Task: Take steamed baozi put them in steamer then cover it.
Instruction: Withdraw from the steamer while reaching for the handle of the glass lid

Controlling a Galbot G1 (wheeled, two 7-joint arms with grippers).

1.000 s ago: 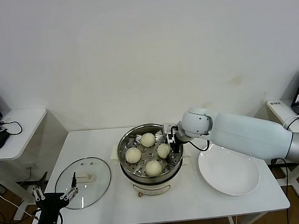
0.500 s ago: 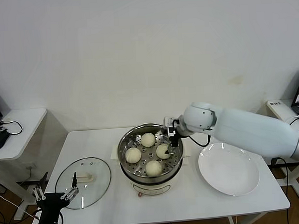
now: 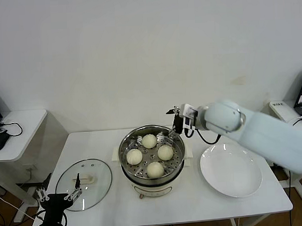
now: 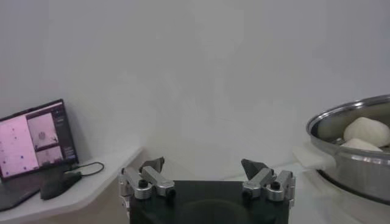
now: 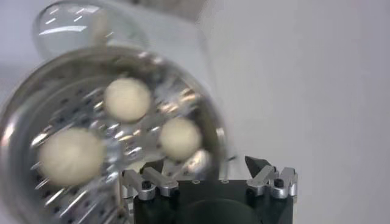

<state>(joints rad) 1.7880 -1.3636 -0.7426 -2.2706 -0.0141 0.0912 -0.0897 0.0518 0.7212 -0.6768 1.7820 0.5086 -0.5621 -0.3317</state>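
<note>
Several cream-white baozi (image 3: pixel 165 152) lie in the shiny steamer (image 3: pixel 126 143) on its white pot base at the table's middle. In the right wrist view three baozi (image 5: pixel 180 137) show in the steamer (image 5: pixel 24 109). My right gripper (image 3: pixel 173 123) is open and empty, just above the steamer's far right rim; it also shows in its own wrist view (image 5: pixel 206 169). The glass cover (image 3: pixel 84 184) with its cream bar handle lies flat at the table's front left. My left gripper (image 3: pixel 59 194) is open and empty, raised well above the table's front left edge beside the cover; its wrist view (image 4: pixel 202 168) shows the steamer (image 4: pixel 347 152) farther off.
An empty white plate (image 3: pixel 231 171) lies on the table to the right of the steamer. A side table with a laptop (image 4: pixel 33 144) and mouse stands to the left. Another side table (image 3: pixel 286 112) stands to the right.
My right gripper has risen out of the steamer and drawn back to the right, leaving the baozi it was at lying in the basket. The left arm has not moved.
</note>
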